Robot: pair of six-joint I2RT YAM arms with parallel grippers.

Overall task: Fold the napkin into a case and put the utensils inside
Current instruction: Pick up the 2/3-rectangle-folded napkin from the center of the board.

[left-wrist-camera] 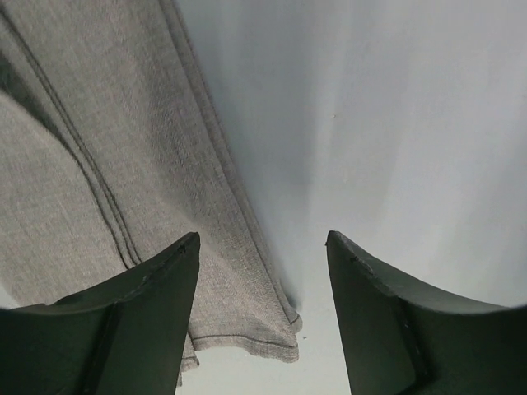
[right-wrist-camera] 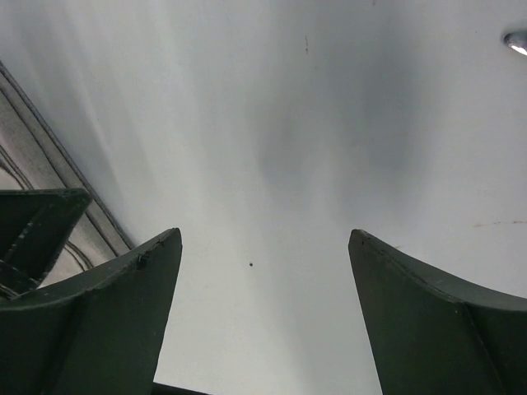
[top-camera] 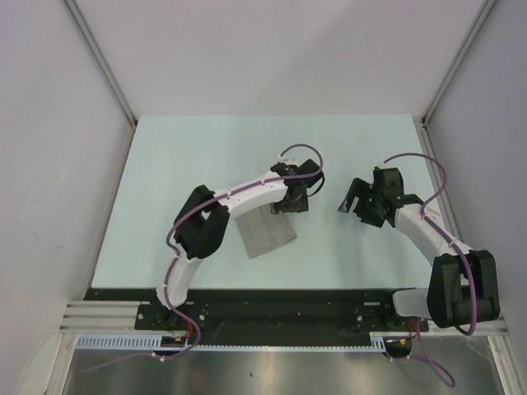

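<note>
The grey-beige napkin (top-camera: 262, 231) lies folded into a flat, slanted rectangle on the pale table, partly under the left arm. In the left wrist view its stacked layers (left-wrist-camera: 99, 123) fill the left side, and one hemmed corner lies between the fingers. My left gripper (top-camera: 290, 204) is open and empty over the napkin's right edge, by its near right corner. My right gripper (top-camera: 350, 202) is open and empty above bare table to the right of the napkin (right-wrist-camera: 263, 234). The napkin's edge shows at the left of that view (right-wrist-camera: 33, 156). A small shiny silvery tip (right-wrist-camera: 517, 41) shows at the top right; the copper spoon is out of view.
The pale table (top-camera: 206, 156) is closed in by white walls and metal posts at the back and both sides. A black rail (top-camera: 272, 309) with the arm bases runs along the near edge. A left finger (right-wrist-camera: 33, 222) shows in the right wrist view.
</note>
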